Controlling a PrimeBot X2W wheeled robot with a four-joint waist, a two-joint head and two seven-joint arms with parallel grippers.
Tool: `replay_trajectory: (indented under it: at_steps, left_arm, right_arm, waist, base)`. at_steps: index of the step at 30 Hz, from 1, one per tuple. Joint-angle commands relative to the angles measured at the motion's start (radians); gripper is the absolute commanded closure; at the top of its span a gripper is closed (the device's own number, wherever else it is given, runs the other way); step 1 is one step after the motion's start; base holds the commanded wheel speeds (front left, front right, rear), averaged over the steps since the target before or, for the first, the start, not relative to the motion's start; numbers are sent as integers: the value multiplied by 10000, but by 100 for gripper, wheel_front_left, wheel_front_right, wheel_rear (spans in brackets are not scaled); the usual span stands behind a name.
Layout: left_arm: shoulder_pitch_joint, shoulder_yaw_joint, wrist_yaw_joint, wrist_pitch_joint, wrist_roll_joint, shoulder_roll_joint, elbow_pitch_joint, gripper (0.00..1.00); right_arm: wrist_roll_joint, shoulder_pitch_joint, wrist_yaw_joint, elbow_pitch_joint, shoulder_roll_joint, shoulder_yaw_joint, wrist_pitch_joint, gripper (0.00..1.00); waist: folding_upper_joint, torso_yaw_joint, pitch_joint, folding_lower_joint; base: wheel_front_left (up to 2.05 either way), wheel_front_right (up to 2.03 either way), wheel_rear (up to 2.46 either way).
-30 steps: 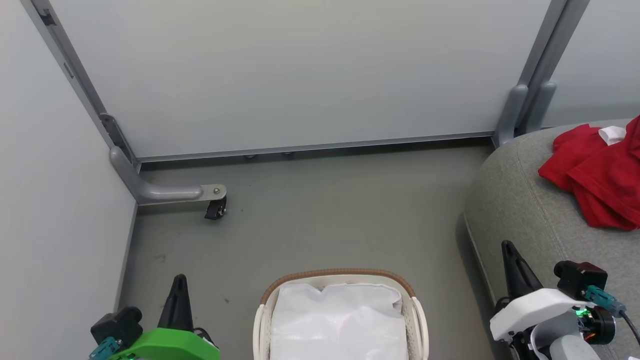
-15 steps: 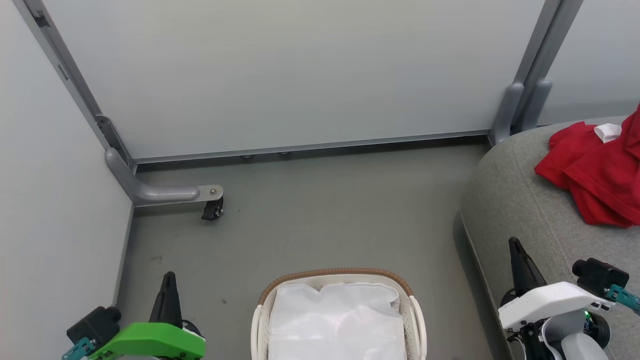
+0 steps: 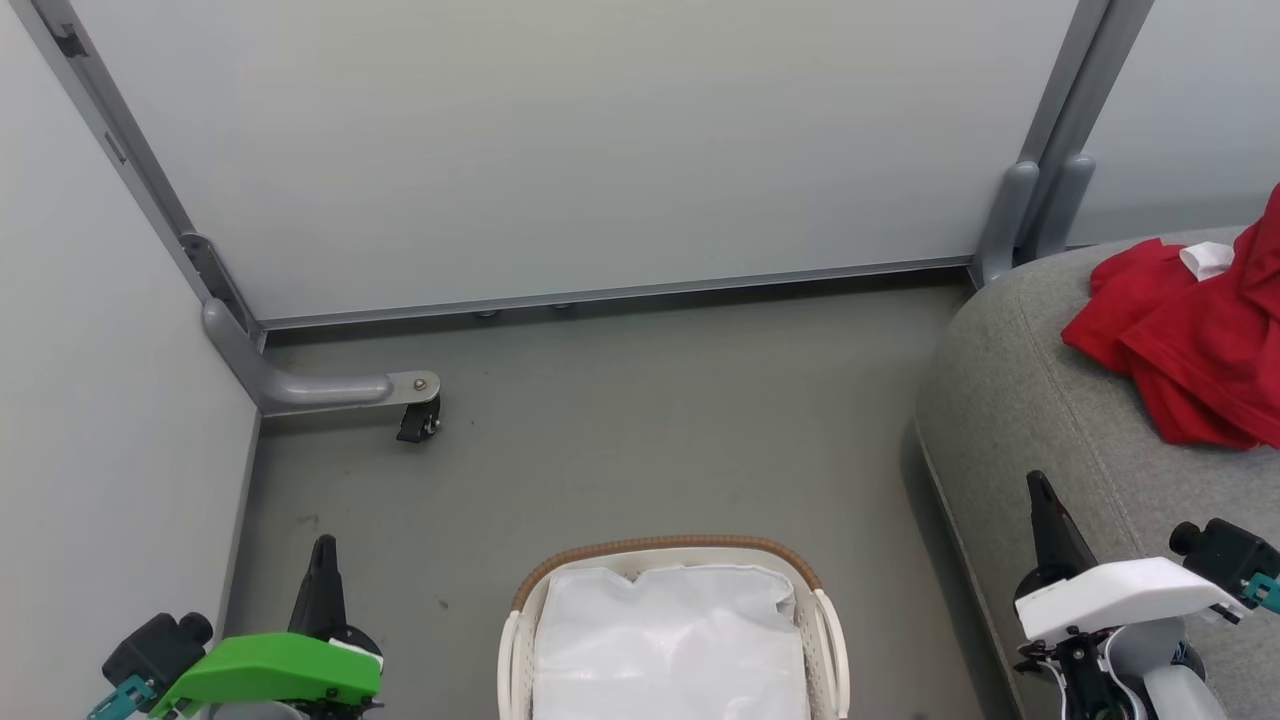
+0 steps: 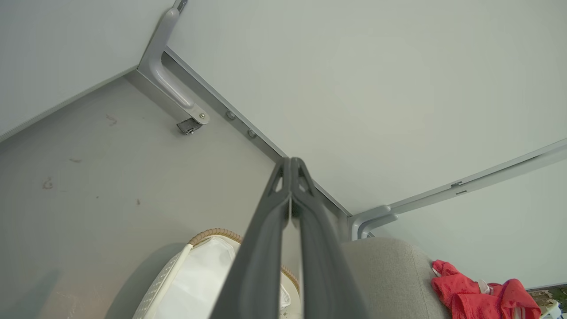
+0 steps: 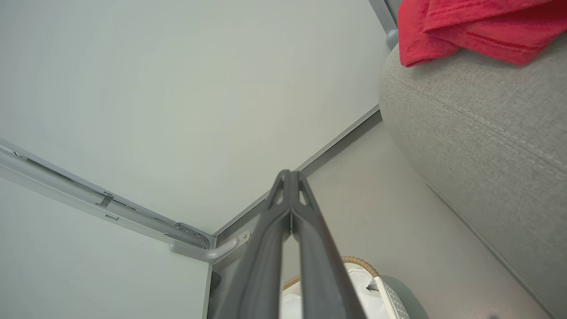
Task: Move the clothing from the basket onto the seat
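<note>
The red clothing (image 3: 1190,350) lies crumpled on the grey seat (image 3: 1040,400) at the right edge of the head view; it also shows in the left wrist view (image 4: 480,299) and the right wrist view (image 5: 478,26). The white basket (image 3: 830,640) with its brown rim stands at bottom centre, with only a white liner visible inside. My left gripper (image 3: 323,550) is shut and empty at the lower left, left of the basket. My right gripper (image 3: 1037,487) is shut and empty over the seat's front edge. Both sets of fingertips (image 4: 291,163) (image 5: 289,175) are pressed together.
Pale partition panels close off the back and left. A grey metal foot with a black caster (image 3: 415,425) juts onto the floor at the left. Another pair of grey posts (image 3: 1030,215) stands beside the seat. Grey floor (image 3: 650,430) stretches between basket and wall.
Both grippers have moved slightly outward toward the sides of the head view. The whole picture has shifted slightly, so the camera moved. The clothing and basket lie as before.
</note>
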Motion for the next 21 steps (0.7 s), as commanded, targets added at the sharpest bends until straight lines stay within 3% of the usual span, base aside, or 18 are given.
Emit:
replay_trajectory:
  at_steps: [1, 21]
  left_arm:
    - [-354, 107, -69, 80, -299, 20, -172, 100]
    - [-504, 531, -211, 693, -2308, 24, -357, 100]
  right_arm:
    - [320, -56, -5, -181, -77, -55, 87, 100]
    - [2748, -36, -6, -403, -99, -191, 696, 100]
  waist:
    - [0, -10, 2, 0]
    - [0, -158, 28, 0]
  base:
    - [0, 0, 0]
    - [0, 0, 0]
